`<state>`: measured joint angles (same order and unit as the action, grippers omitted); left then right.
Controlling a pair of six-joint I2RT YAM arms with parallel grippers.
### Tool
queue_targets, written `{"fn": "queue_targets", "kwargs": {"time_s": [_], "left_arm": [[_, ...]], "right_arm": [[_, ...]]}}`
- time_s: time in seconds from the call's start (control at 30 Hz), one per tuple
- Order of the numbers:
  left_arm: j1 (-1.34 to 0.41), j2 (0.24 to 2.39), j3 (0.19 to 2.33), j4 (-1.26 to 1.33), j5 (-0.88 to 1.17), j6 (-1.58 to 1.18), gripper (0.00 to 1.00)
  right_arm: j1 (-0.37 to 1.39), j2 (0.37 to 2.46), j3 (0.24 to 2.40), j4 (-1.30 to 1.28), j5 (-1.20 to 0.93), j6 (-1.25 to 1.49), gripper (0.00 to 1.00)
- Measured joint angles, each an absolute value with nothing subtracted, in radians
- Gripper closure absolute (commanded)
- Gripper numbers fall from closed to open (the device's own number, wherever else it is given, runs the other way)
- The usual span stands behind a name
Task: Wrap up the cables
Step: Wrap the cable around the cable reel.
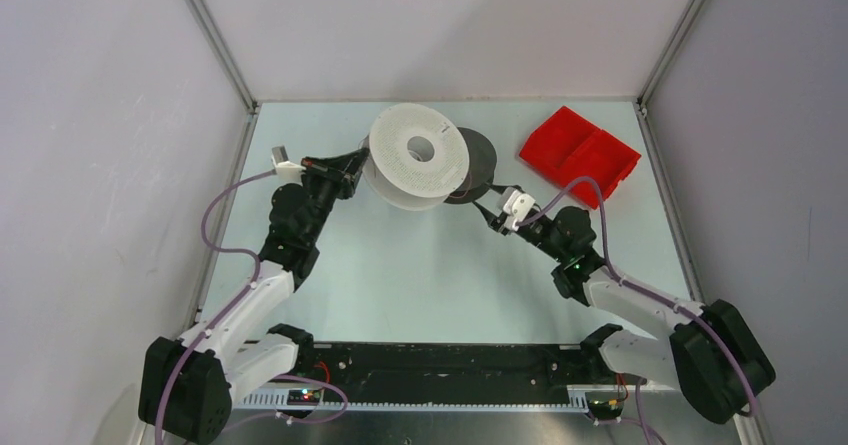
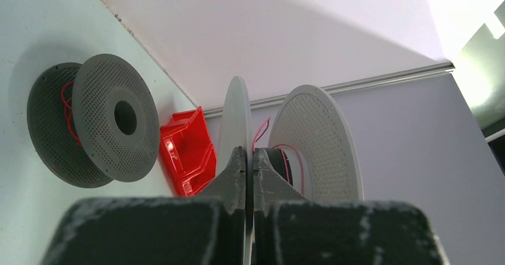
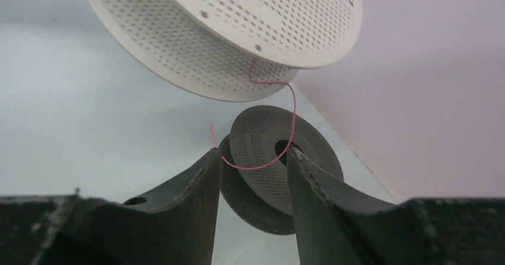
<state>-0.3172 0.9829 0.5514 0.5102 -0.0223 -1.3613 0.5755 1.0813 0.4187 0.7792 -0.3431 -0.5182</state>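
Left gripper (image 2: 246, 155) clamps white spool (image 1: 400, 173) by its flange, likely steadying it — right gripper (image 3: 253, 158) jaws apart, loose red filament (image 3: 293, 107) between them.

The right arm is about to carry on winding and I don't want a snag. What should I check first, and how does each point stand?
1. Left gripper clamped on the white spool by its flange: ok.
2. Right gripper jaws apart: ok.
3. Pink strand pinched by the right gripper: not ok; it hangs from the white spool and loops loose between the open fingers.
4. Dark grey spool apart from the white spool: cannot tell; they overlap from above.
5. Red bin away from both grippers: ok.
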Motion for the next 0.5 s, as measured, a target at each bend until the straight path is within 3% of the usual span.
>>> {"fn": "queue_targets", "kwargs": {"time_s": [0.5], "left_arm": [[-0.318, 0.971, 0.551, 0.505, 0.035, -1.362, 1.00]], "right_arm": [[0.371, 1.457, 0.532, 1.072, -0.583, -0.092, 0.45]]}}
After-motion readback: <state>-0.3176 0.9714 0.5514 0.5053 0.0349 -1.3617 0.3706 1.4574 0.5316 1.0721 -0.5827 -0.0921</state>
